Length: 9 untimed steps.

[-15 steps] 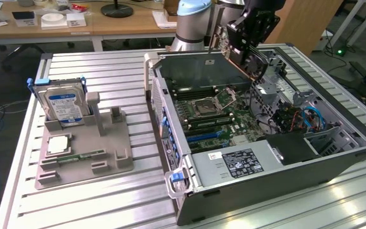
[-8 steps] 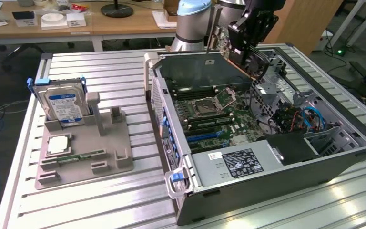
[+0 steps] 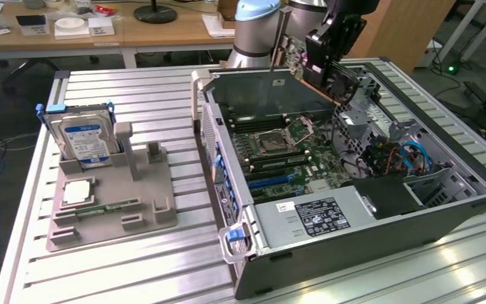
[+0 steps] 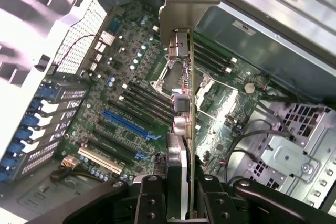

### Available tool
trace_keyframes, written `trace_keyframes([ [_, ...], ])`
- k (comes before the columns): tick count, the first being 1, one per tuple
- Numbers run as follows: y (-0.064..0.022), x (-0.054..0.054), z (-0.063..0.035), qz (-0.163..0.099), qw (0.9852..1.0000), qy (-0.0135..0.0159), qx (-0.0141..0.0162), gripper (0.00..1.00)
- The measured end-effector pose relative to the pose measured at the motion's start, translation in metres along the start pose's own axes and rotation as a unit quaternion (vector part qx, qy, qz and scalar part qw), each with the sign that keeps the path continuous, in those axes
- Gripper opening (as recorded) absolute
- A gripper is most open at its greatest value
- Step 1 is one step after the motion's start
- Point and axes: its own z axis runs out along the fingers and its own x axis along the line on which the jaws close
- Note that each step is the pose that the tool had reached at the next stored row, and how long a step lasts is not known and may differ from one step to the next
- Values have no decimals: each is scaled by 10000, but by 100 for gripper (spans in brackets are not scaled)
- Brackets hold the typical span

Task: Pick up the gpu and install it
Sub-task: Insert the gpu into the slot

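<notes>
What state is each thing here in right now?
computer case: on its side, panel off.
gpu: held edge-on over the case, not in a slot.
pincer: shut on the gpu.
hard drive: upright in the grey stand.
memory stick: flat on the stand.
blue slot: empty.

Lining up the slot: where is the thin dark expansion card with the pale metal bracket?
In the exterior view's upper middle, the gpu hangs clamped in the gripper above the far end of the black computer case, over the green motherboard.
</notes>
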Motion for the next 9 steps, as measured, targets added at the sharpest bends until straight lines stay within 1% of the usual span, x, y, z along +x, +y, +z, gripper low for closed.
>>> trace_keyframes([
  [4,0,0,0,-259,9997,6,-4,28],
  [9,0,0,1,-533,9986,12,-9,28],
])
